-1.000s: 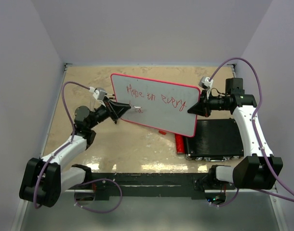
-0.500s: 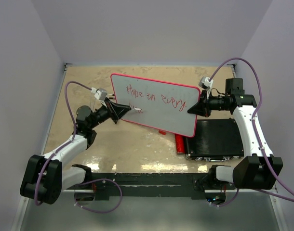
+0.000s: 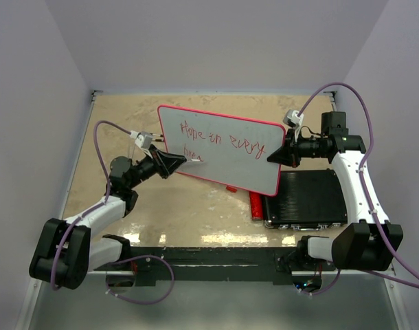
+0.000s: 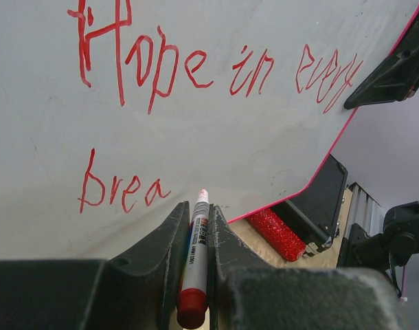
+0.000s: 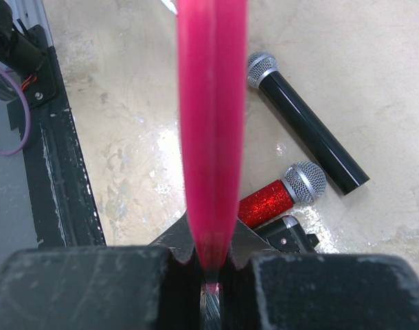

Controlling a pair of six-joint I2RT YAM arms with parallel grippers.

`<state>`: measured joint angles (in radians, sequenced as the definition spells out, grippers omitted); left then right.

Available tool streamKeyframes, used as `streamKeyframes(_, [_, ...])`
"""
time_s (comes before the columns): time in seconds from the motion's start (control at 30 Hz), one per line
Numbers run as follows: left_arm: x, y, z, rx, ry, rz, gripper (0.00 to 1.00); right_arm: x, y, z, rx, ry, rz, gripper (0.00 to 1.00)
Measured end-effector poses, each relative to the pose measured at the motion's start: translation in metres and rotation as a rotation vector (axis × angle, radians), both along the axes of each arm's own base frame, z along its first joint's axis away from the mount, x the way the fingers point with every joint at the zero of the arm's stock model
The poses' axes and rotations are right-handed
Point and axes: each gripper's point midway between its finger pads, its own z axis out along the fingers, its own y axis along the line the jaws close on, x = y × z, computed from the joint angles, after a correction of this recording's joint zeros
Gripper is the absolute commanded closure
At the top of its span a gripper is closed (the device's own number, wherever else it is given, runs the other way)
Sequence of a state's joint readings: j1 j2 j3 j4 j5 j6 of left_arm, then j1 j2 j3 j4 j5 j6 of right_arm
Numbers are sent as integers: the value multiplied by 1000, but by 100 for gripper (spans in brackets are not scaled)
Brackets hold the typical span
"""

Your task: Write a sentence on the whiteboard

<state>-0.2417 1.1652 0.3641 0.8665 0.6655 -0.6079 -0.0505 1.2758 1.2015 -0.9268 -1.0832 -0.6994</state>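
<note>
Basically the whiteboard (image 3: 244, 172) is sitting mid-scene, propped up at a tilt off the table (image 3: 127, 124). That is probably so its face is giving the left arm a steady writing surface. Its near right corner is overlapping the black case (image 3: 312, 199) in the top view.

Over on that side the right gripper (image 3: 273, 157) is clamping shut on the board's right edge. In the wrist view the red frame is running straight up from between its jaws. It is acting as the easel, bracing the board against pen pressure.

Opposite, the left gripper (image 3: 185, 161) is squeezing tight on a marker (image 4: 196, 254). The barrel is lying along the jaw slot, red butt end toward the camera and tip pointing out at the board. The tip is sitting just right of the last letter, though actual contact is too fine to call. I'm judging the second line is being written, mid-word.

Looks-wise, the board is showing glossy white with a thin red frame and rounded corners. The sentence (image 4: 196, 69) is running in thin red handwriting, a bit uneven. "Hope in every" is going across the top, with "brea" below at the left, leaving bare white to the right for the rest.
</note>
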Motion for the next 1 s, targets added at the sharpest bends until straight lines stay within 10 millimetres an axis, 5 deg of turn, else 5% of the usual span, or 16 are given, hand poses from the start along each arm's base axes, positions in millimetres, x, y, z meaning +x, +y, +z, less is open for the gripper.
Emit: streamKeyframes(1.0, [3, 5, -5, -5, -6, 42, 100, 0, 0, 0, 0, 0, 0, 100])
